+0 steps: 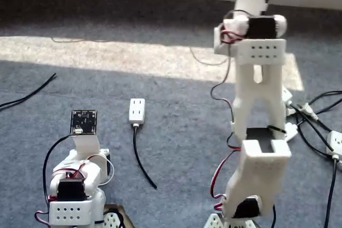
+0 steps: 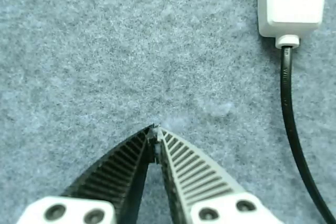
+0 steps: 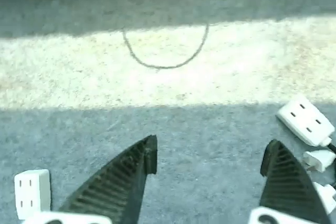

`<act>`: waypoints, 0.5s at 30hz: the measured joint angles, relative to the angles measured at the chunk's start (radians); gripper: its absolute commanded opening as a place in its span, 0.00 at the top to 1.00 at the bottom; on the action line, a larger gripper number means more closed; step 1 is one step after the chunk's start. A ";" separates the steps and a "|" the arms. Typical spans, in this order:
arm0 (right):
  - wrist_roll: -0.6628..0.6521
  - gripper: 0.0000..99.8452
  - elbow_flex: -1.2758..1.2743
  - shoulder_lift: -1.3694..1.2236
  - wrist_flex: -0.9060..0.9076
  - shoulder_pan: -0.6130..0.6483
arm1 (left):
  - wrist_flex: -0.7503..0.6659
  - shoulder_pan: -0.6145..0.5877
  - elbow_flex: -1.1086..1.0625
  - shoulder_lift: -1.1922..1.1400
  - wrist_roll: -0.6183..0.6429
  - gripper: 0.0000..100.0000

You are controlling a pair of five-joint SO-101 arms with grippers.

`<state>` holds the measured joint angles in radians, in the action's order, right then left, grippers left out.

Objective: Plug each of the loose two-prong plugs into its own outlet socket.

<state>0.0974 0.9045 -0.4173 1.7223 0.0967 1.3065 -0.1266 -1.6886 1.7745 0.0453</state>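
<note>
A white outlet socket (image 1: 137, 109) with a black cord (image 1: 141, 161) lies on the grey carpet, just right of the left arm (image 1: 80, 174). My left gripper (image 2: 156, 132) is shut on nothing, low over bare carpet, with that socket (image 2: 290, 1) off to one side ahead. My right gripper (image 3: 210, 156) is open and empty above the carpet. Beyond one fingertip lie a second white socket (image 3: 305, 120) and a loose white plug (image 3: 319, 158). Another socket (image 3: 32, 192) sits beside the other finger (image 3: 131, 177).
More white sockets and plugs with tangled black cords (image 1: 315, 126) lie at the right, beside the tall right arm (image 1: 259, 105). A sunlit strip (image 1: 107, 54) crosses the carpet. A thin cable (image 3: 165, 59) curves there, and another black cable (image 1: 29, 93) lies far left.
</note>
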 measured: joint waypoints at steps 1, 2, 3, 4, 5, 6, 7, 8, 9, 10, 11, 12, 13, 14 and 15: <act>0.000 0.69 -0.017 0.021 0.000 -0.044 | 0.000 0.000 0.000 0.000 0.000 0.99; 0.000 0.69 -0.032 0.037 0.000 -0.091 | 0.000 0.000 0.000 0.000 0.000 0.99; 0.000 0.69 -0.043 0.048 0.000 -0.135 | 0.000 0.000 0.000 0.000 0.000 0.99; 0.000 0.69 -0.048 0.052 0.000 -0.175 | 0.000 0.000 0.000 0.000 0.000 0.99; 0.000 0.69 -0.052 0.055 0.000 -0.215 | 0.000 0.000 0.000 0.000 0.000 0.99; 0.000 0.69 -0.052 0.055 0.000 -0.247 | 0.000 0.000 0.000 0.000 0.000 0.99; 0.000 0.69 -0.052 0.055 0.000 -0.270 | 0.000 0.000 0.000 0.000 0.000 0.99; 0.000 0.69 -0.052 0.057 0.000 -0.288 | 0.000 0.000 0.000 0.000 0.000 0.99; 0.000 0.69 -0.052 0.058 0.000 -0.301 | 0.000 0.000 0.000 0.000 0.000 0.99; 0.000 0.69 -0.052 0.060 0.000 -0.305 | 0.000 0.000 0.000 0.000 0.000 0.99; 0.000 0.69 -0.052 0.060 0.000 -0.305 | 0.000 0.000 0.000 0.000 0.000 0.99; 0.000 0.69 -0.049 0.066 0.000 -0.304 | 0.000 0.000 0.000 0.000 0.000 0.99; 0.000 0.69 -0.046 0.072 0.000 -0.302 | 0.000 0.000 0.000 0.000 0.000 0.99; 0.000 0.69 -0.038 0.081 0.000 -0.299 | 0.000 0.000 0.000 0.000 0.000 0.99; 0.000 0.69 -0.029 0.095 0.000 -0.299 | 0.000 0.000 0.000 0.000 0.000 0.99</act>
<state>0.0974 0.8753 -0.3222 1.7223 -0.2025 1.3065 -0.1266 -1.6886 1.7745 0.0453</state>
